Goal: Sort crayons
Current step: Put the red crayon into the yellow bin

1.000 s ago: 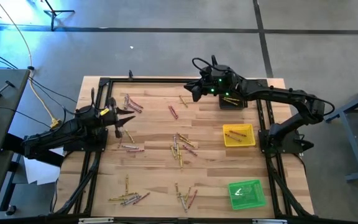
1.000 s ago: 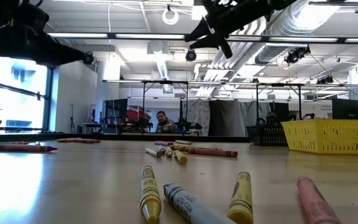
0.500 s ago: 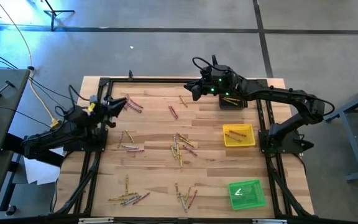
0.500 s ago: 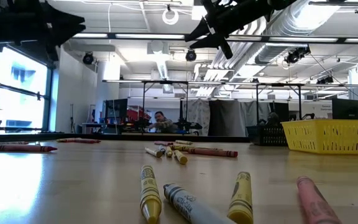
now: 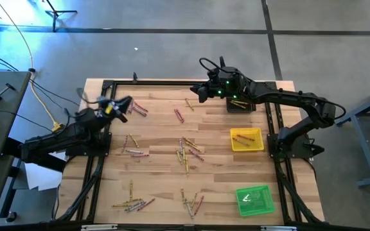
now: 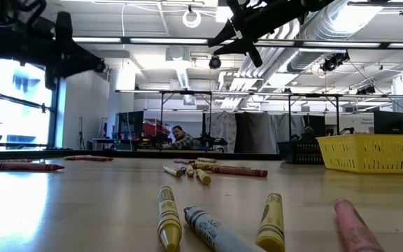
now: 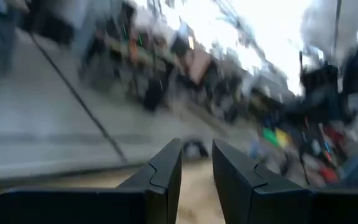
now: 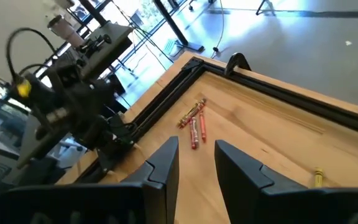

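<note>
Crayons lie flat in loose groups on the wooden table: near the far left, at the far middle, in the centre and along the near edge. My left gripper hangs open over the table's far left, close to the far-left crayons, with nothing between its fingers. Above the far middle, my right gripper is also open and empty. It points toward the table's left, and its wrist view shows a few red crayons on the wood below.
Three small trays stand down the right side: black at the far end, yellow with crayons in it, and green at the near end. A dark metal frame borders the table. A person sits in the room beyond.
My left gripper has drawn back toward the table's far left edge, away from the crayons at the left middle, and has rolled about its own axis. The right gripper has kept its place.
</note>
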